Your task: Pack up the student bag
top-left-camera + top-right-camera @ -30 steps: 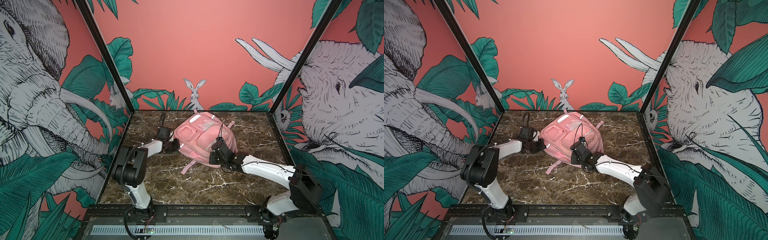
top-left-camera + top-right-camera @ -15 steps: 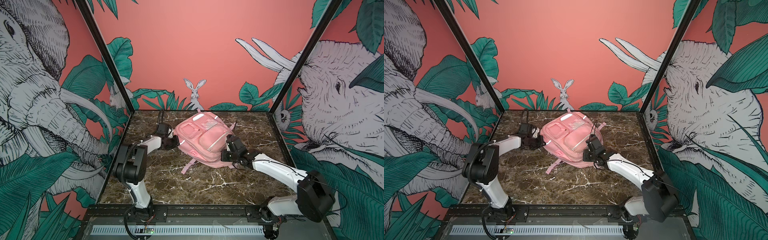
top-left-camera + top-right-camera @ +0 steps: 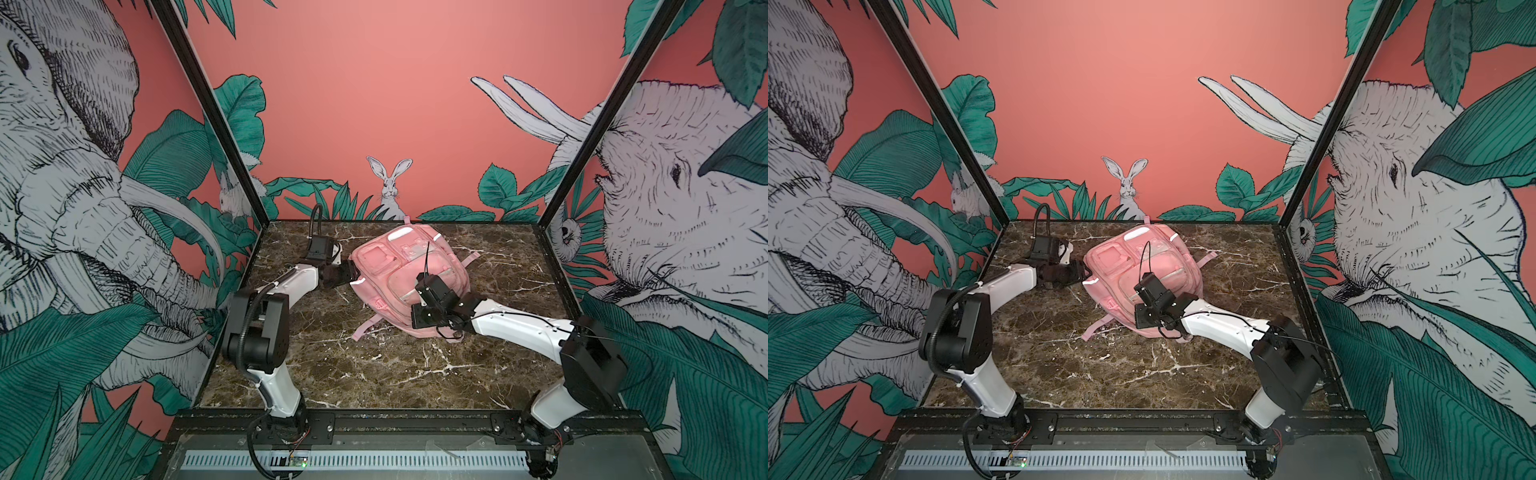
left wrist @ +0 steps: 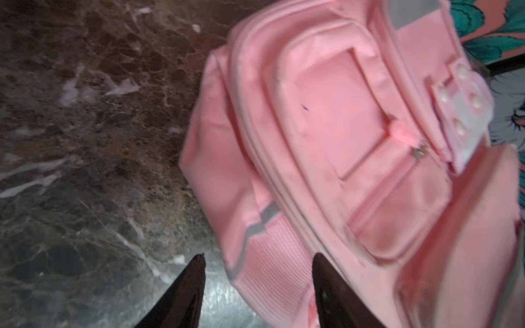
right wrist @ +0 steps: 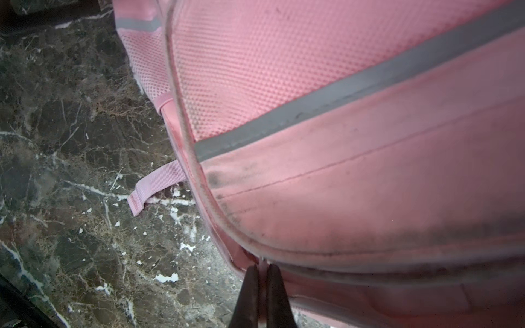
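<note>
The student bag (image 3: 382, 266) (image 3: 1117, 266), pink with silver strips, lies front up on the marble table (image 3: 374, 374) toward the back. My left gripper (image 3: 349, 274) (image 3: 1081, 274) is at the bag's left side. In the left wrist view it (image 4: 257, 257) stands open, its fingers astride a ribbed corner of the bag (image 4: 326, 142) without pinching it. My right gripper (image 3: 419, 322) (image 3: 1144, 320) is at the bag's near edge. There it (image 5: 263, 267) is shut on a thin pale zip pull on the seam of the bag (image 5: 341, 170).
A loose pink strap (image 3: 365, 328) (image 5: 153, 187) trails from the bag's near left onto the table. Printed walls with black corner posts (image 3: 208, 108) close in the left, back and right sides. A black rail (image 3: 395, 419) runs along the front edge.
My left gripper has opened and let go of the bag's left side. My right gripper swung out to the right and came back left along the bag's near edge, still shut.
</note>
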